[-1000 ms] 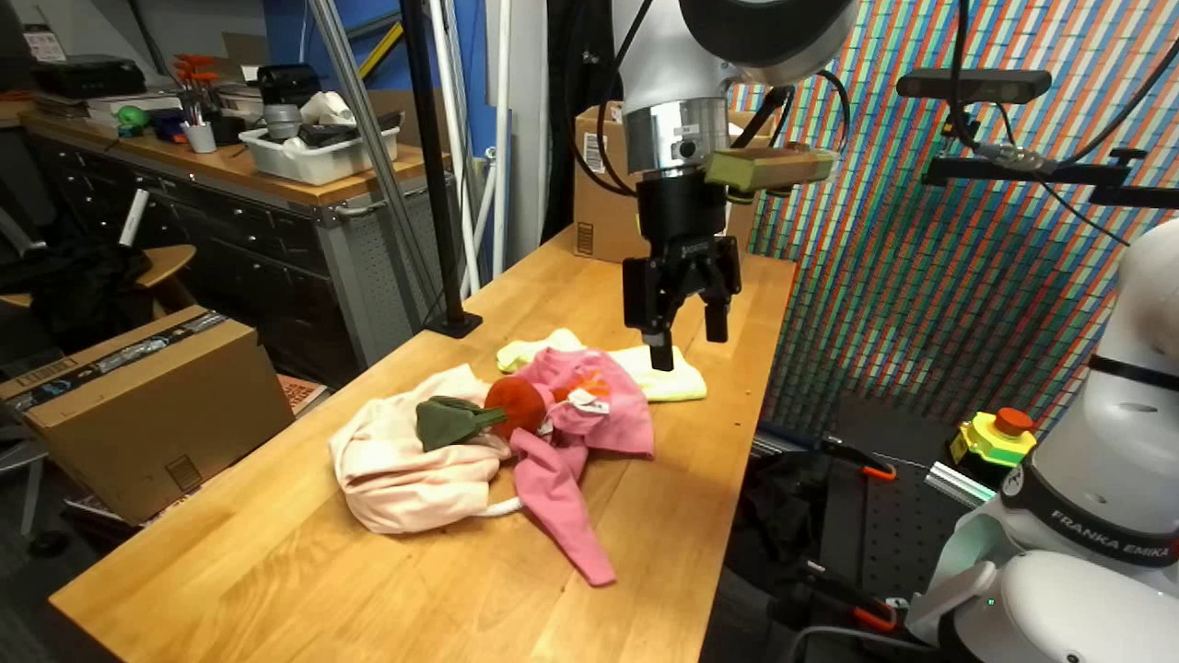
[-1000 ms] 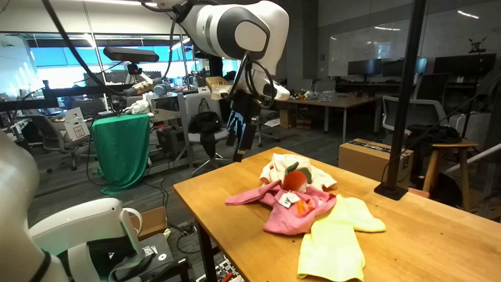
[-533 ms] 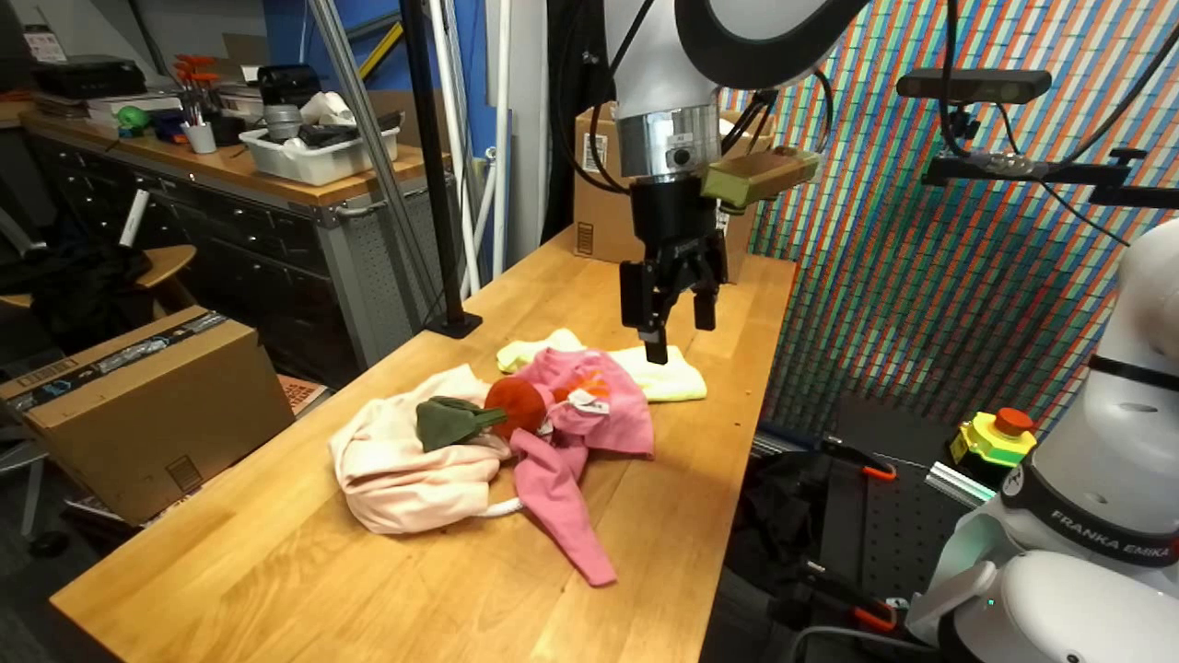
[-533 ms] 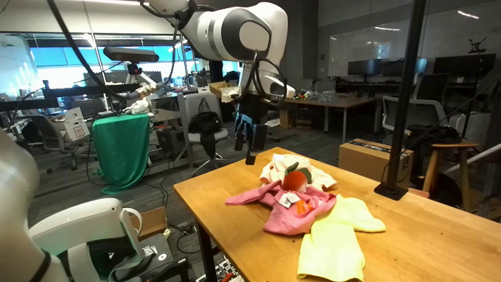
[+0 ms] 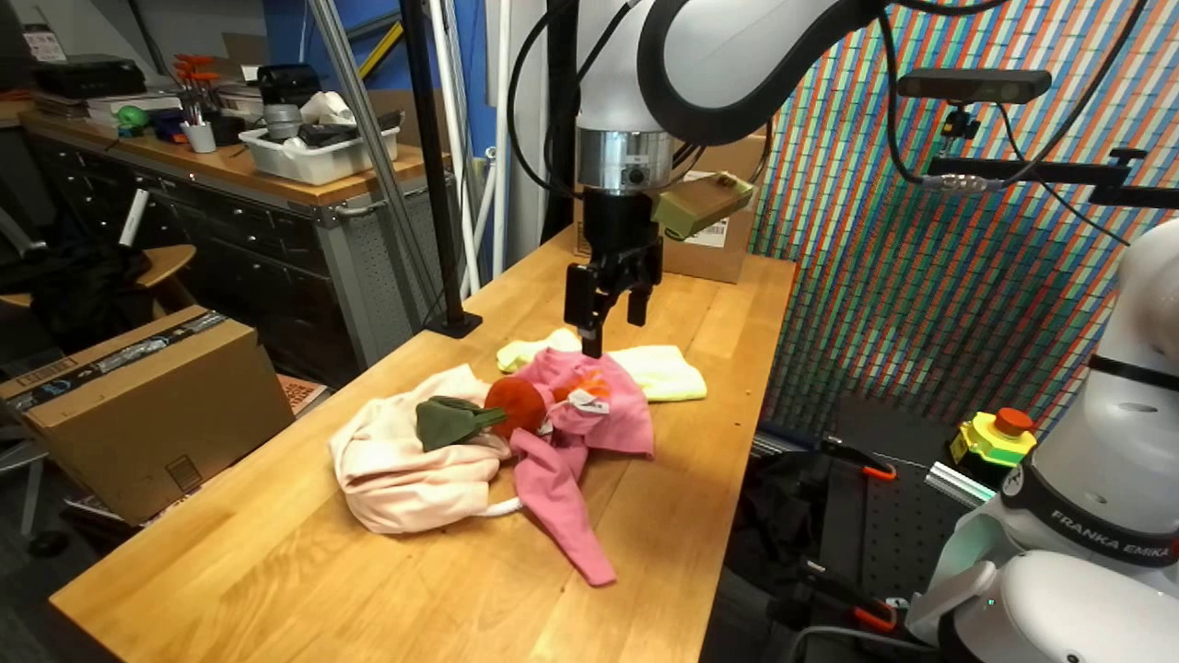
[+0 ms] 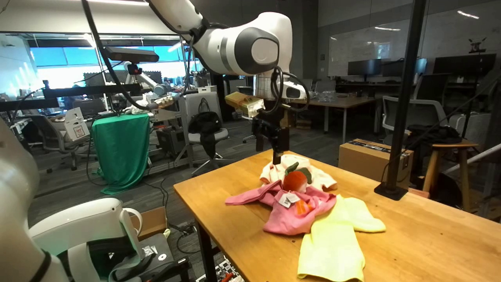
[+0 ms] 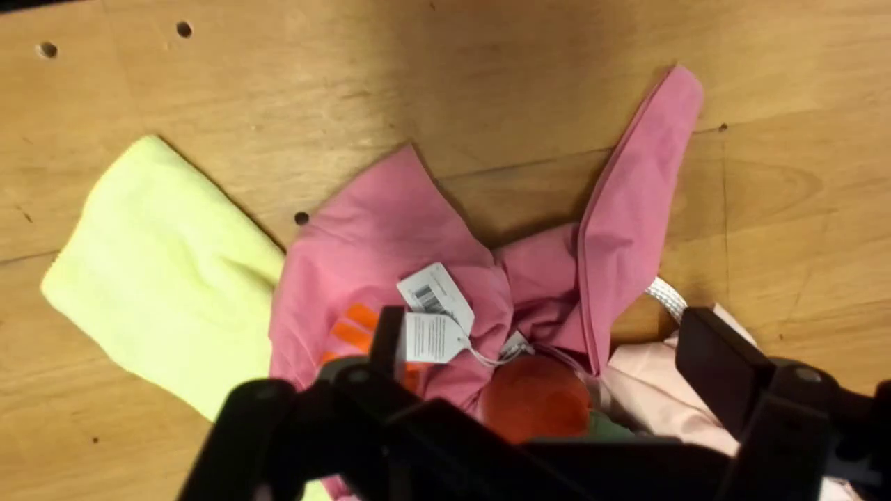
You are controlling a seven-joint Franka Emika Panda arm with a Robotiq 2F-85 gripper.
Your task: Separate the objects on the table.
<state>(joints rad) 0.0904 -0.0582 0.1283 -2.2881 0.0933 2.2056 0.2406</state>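
Note:
On the wooden table (image 5: 304,571) lies a pile of soft objects. The pink cloth (image 5: 612,414) overlaps the yellow-green cloth (image 6: 332,246). A cream cloth (image 5: 405,460) is bunched on the pile's opposite side. Between pink and cream rests a red-orange round soft thing (image 6: 295,181) with dark green leaves (image 5: 451,421); white tags (image 7: 438,337) lie over the pink cloth. A short white cord (image 7: 667,298) shows between pink and cream. My gripper (image 7: 553,355) hangs above the pile, fingers wide apart and holding nothing; in the wrist view the round thing appears between them, lower down.
A black pole's base (image 6: 391,192) stands on one long edge of the table. A cardboard box (image 5: 718,230) sits at the table's end in an exterior view. Another cardboard box (image 5: 166,405) is on the floor beside the table.
My gripper has travelled across toward the pile, leftward in an exterior view, and now hovers over it. It stays open, and the cloths lie as they were.

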